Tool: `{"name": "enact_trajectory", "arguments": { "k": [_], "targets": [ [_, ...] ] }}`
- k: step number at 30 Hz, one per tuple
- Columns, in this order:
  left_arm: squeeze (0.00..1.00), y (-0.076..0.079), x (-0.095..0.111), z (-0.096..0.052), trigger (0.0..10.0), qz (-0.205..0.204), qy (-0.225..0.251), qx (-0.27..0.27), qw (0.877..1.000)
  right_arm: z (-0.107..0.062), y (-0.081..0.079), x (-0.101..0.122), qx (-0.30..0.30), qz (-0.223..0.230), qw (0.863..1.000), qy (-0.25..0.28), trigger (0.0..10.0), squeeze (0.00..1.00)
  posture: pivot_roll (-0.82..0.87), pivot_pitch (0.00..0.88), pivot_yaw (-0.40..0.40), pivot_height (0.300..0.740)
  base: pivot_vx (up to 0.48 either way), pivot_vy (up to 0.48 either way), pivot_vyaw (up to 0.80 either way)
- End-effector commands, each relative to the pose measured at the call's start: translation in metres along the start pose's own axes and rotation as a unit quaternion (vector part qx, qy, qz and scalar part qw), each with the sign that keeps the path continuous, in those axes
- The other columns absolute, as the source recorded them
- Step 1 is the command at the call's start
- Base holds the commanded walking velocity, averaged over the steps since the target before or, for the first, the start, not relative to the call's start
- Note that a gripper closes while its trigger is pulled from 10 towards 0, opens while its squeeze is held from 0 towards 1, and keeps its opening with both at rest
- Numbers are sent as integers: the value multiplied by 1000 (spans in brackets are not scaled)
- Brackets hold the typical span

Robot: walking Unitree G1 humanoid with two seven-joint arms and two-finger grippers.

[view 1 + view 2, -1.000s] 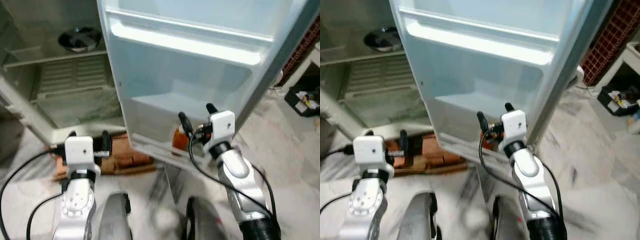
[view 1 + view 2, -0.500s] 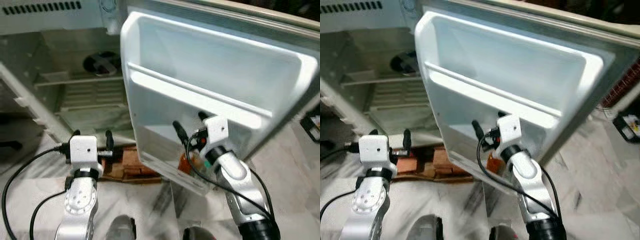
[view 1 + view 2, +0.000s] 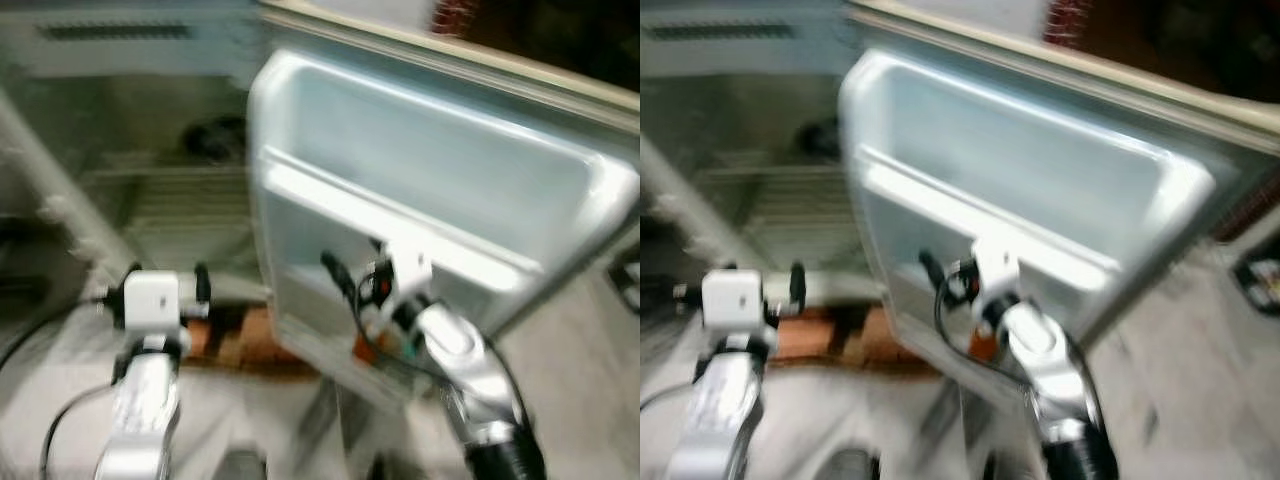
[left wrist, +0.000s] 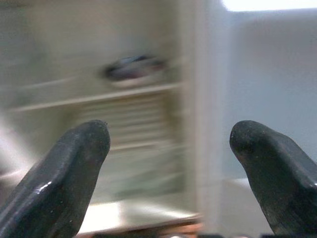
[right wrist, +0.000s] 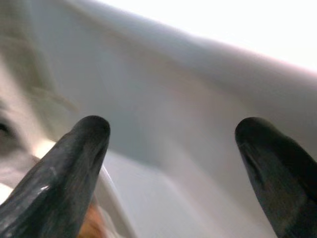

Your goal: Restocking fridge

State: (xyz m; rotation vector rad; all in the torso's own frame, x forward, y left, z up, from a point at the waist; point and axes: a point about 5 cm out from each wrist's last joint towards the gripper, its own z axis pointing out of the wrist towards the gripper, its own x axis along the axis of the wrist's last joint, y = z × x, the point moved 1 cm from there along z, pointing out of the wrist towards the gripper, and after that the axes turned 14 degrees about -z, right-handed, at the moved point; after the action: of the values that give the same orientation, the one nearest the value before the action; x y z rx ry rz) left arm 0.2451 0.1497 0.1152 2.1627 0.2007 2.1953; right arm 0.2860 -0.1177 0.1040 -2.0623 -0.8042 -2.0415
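Note:
The fridge door stands open, its white inner liner facing me, with a bright shelf rail across it. An orange item sits low in the door's bottom shelf, and the right wrist view catches its edge. My right gripper is open and empty, raised just above that item and pointing into the door liner. My left gripper is open and empty, held low to the left of the door and facing the fridge interior. The views are blurred.
Inside the fridge cabinet a dark bowl rests on a wire shelf. Brown bricks lie on the floor under the fridge front. Pale marbled floor spreads to the right of the door.
The whole picture has shifted and blurred, so the camera has moved and more of the door's top shows. Both grippers stay open; the right one still hovers over the orange item.

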Motion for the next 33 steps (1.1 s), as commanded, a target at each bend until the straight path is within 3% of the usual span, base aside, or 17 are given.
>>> {"name": "enact_trajectory", "arguments": {
  "k": [1, 9, 14, 16, 19, 21, 24, 25, 33],
  "targets": [
    [0, -14, -4, -6, 10000, 19, -12, 19, 1000, 5, -11, 5, 16, 8, 1000, 12, 10000, 0, 32, 91, 2, 725, -285, 0, 0],
    [0, -14, -4, -8, 10000, 20, -15, 19, 1000, 1, -19, 4, 39, 27, 999, 9, 10000, 0, 31, 101, 5, 725, -284, 0, 0],
    [0, -14, -4, -9, 10000, 21, -17, 16, 1000, -1, -21, 0, 37, 4, 999, -5, 10000, 0, 30, 106, 8, 725, -279, 0, 0],
    [0, -14, -4, -10, 10000, 20, -18, 15, 1000, 1, -18, 0, 20, -27, 999, -4, 10000, 0, 32, 110, 8, 725, -277, 0, 0],
    [0, -14, -4, -11, 10000, 21, -19, 16, 999, 2, -14, 0, 5, -6, 1000, -4, 10000, 0, 33, 115, 13, 725, -170, 0, 0],
    [0, -16, -5, -14, 10000, 15, -20, 20, 999, 1, -1, -1, -49, -39, 998, -8, 10000, 0, 36, 115, 16, 725, 0, 0, 0],
    [0, -17, -5, -16, 10000, 8, -19, 22, 1000, -1, 6, -4, -67, -26, 997, -10, 10000, 0, 36, 115, 20, 725, 0, 0, 0],
    [0, -19, -5, -18, 10000, 4, -22, 28, 999, -3, 9, -6, -72, 18, 997, -11, 10000, 0, 35, 112, 25, 725, 0, 0, 0],
    [0, -19, -2, -11, 10000, 6, -15, 23, 1000, 0, 22, 5, -112, 0, 994, 14, 10000, 0, 19, 108, 28, 740, 0, 0, 0]
  ]
}}
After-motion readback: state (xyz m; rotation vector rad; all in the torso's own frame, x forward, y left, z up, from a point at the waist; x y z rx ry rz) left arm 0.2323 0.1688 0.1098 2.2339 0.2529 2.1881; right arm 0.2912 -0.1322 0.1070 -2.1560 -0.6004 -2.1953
